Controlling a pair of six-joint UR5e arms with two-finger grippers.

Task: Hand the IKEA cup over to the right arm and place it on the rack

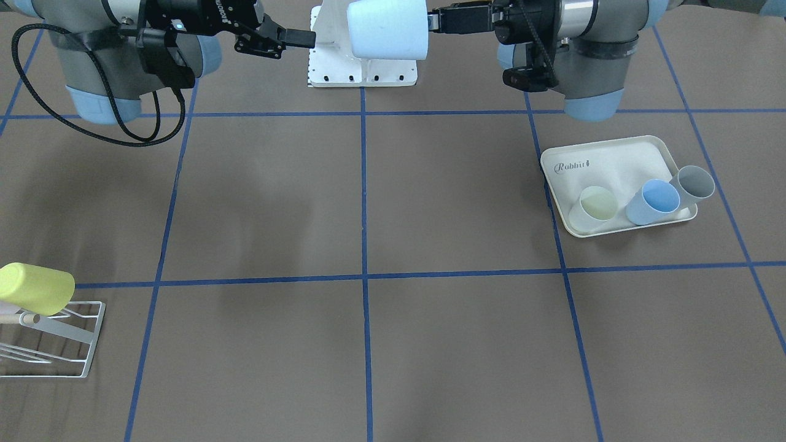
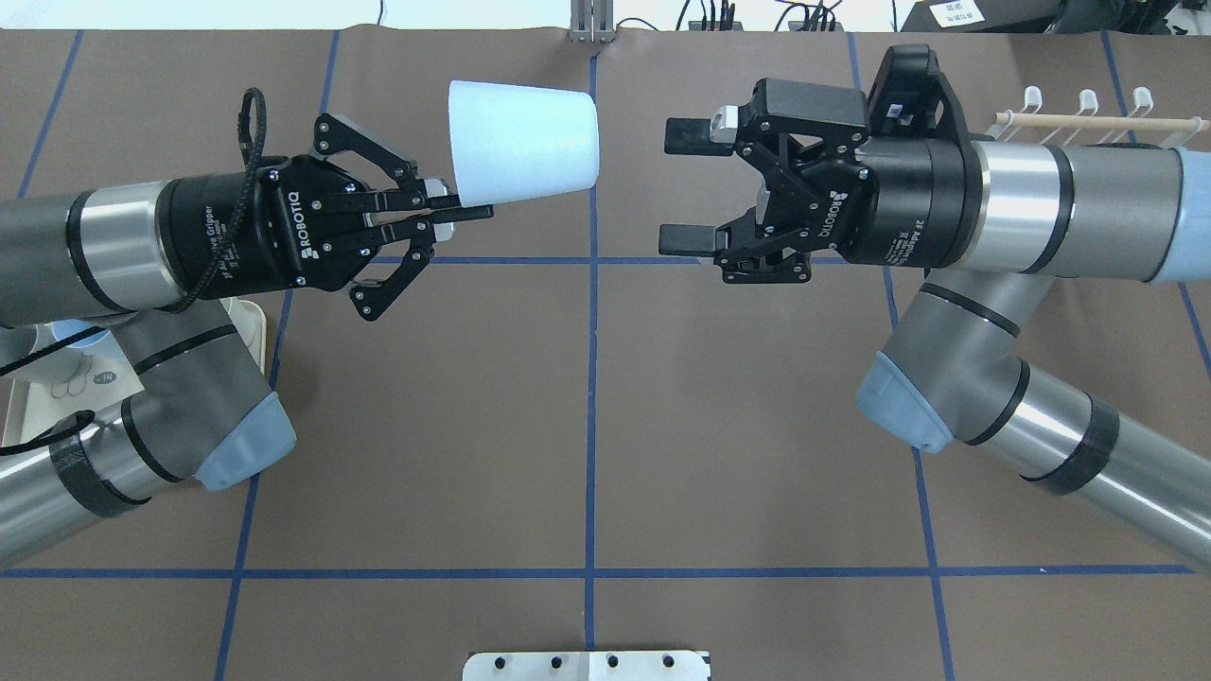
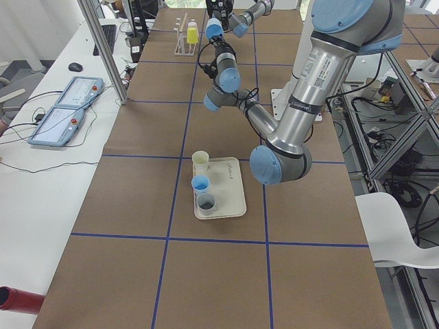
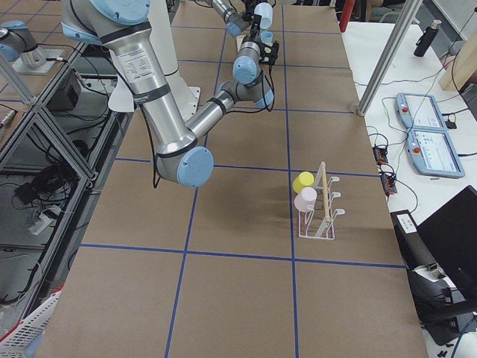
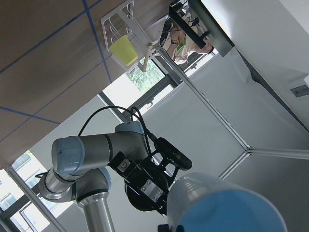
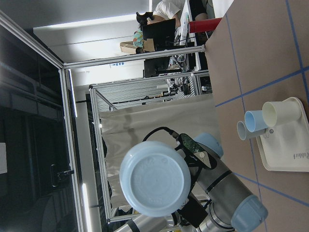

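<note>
Above worktop (image 2: 587, 426) centre, robot-base side: 2 arms, L arm (image 2: 95, 236) and R arm (image 2: 1088, 199), wrists facing each other. Left gripper (image 2: 473, 208) is pinched onto rim of pale blue IKEA cup (image 2: 525, 142), held sideways in air with base toward right gripper (image 2: 683, 187). Right gripper's jaws are wide apart, near cup, not touching.

1 cream tray (image 1: 605, 159) on L side w/ 3 cups: cream cup (image 1: 595, 205), blue cup (image 1: 654, 201), grey cup (image 1: 692, 183).

1 white wire rack (image 1: 61, 331) at R end w/ 2 cups: yellow cup (image 1: 37, 287), pink cup (image 4: 305, 199).

Cups total: 6.

Surface: brown, blue tape grid.

Room: side bench (image 3: 41, 171) w/ 2 pendants (image 3: 75, 90), alu. post (image 3: 103, 48), 1 white chair (image 3: 394, 229).
</note>
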